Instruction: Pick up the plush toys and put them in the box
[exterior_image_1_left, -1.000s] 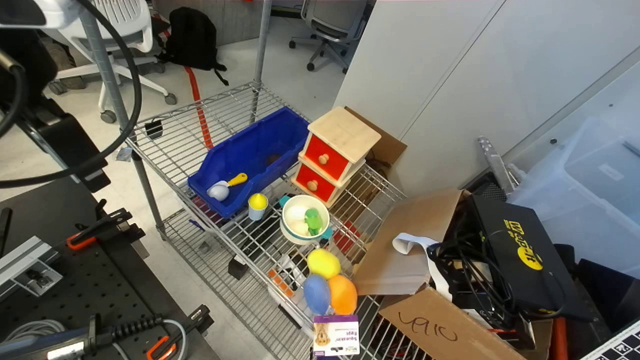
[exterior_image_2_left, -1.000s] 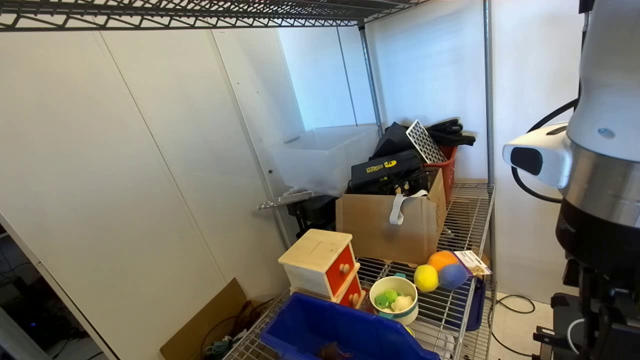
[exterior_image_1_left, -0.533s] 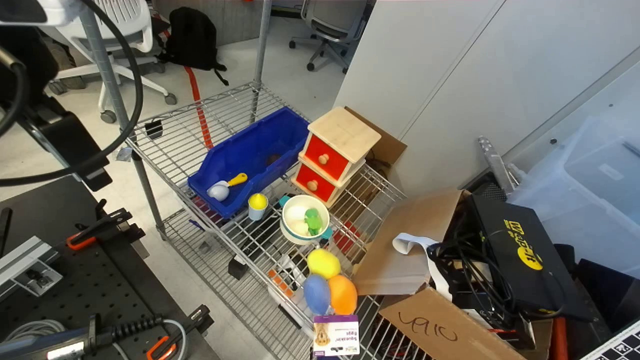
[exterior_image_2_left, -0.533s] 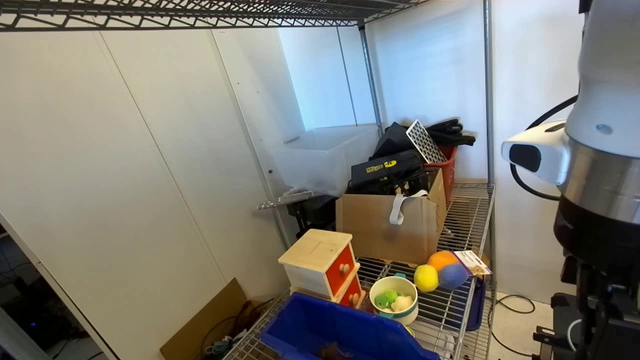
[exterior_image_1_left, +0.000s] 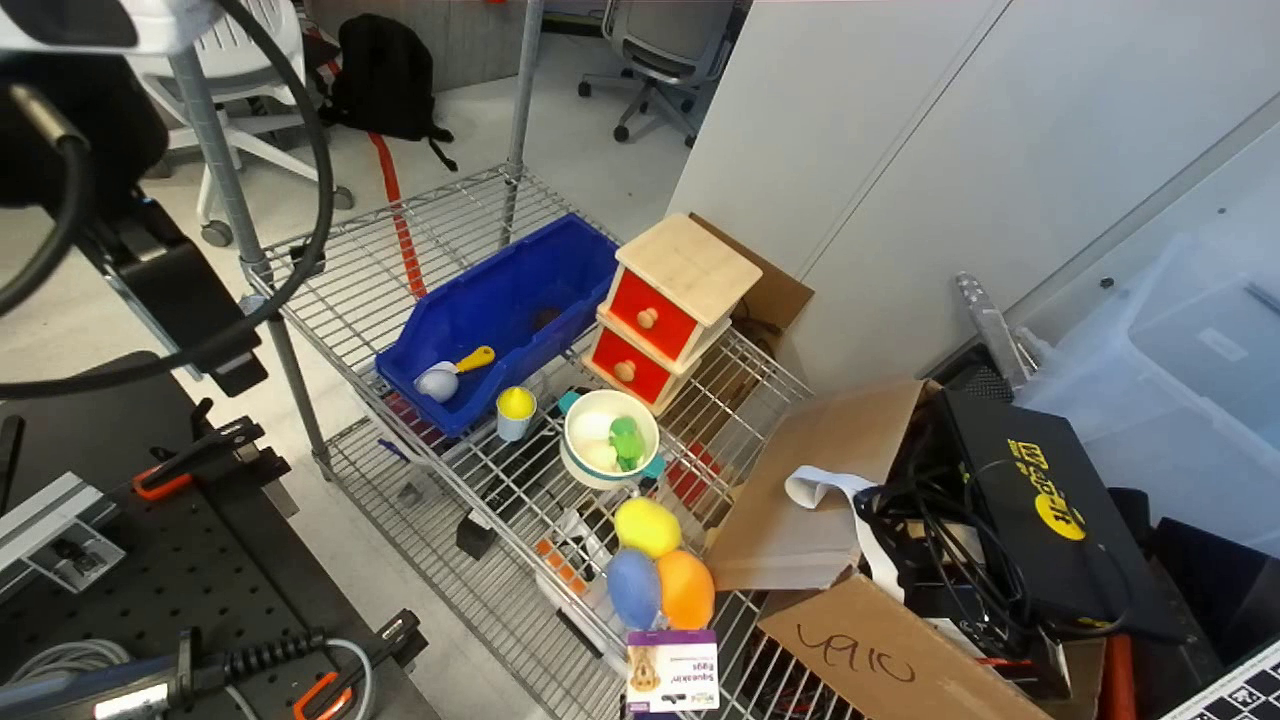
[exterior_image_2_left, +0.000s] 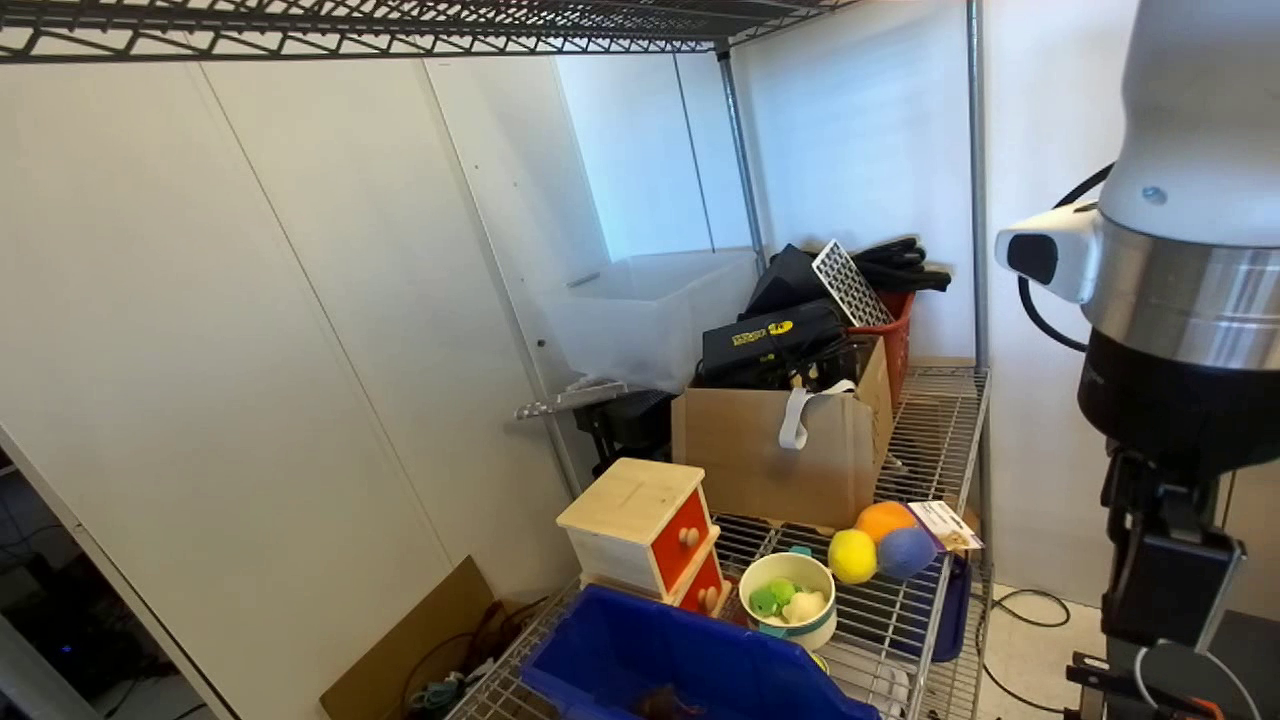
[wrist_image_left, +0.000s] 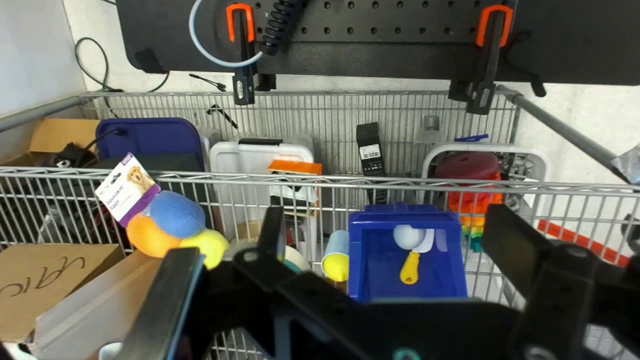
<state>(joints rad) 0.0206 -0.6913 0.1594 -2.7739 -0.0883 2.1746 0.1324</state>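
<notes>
Across the bottom of the wrist view, the gripper (wrist_image_left: 387, 235) stands released, its jaws spread wide apart. At the left, the orange plush egg (wrist_image_left: 150, 239), the blue plush egg (wrist_image_left: 177, 214) and the yellow plush egg (wrist_image_left: 212, 245) lie touching one another, against a card (wrist_image_left: 127, 187) printed "Squeakin' Eggs". Farther right, the deep-blue plastic bin (wrist_image_left: 370, 272) holds a yellow-handled scoop (wrist_image_left: 409, 270), and a pale-blue cup (wrist_image_left: 336, 243) with a yellow top is just beside it.

In an exterior view, the three plush eggs rest on the wire shelf (exterior_image_1_left: 350, 290) just beside a cream pot (exterior_image_1_left: 583, 468) with a green toy (exterior_image_1_left: 627, 443) inside. The bin lies well apart from them, beyond the pot, beside a wooden chest (exterior_image_1_left: 690, 262) with two red drawers. Near the eggs, a cardboard box (exterior_image_1_left: 850, 640) carries a black case (exterior_image_1_left: 1085, 565). The gripper hangs at the left edge, well apart from the eggs.

In an exterior view, the white robot arm (exterior_image_2_left: 1210, 130) stands along the right edge with the gripper beneath it, and the bin, in the foreground, holds a small brown thing (exterior_image_2_left: 660, 703) too unclear to name.
</notes>
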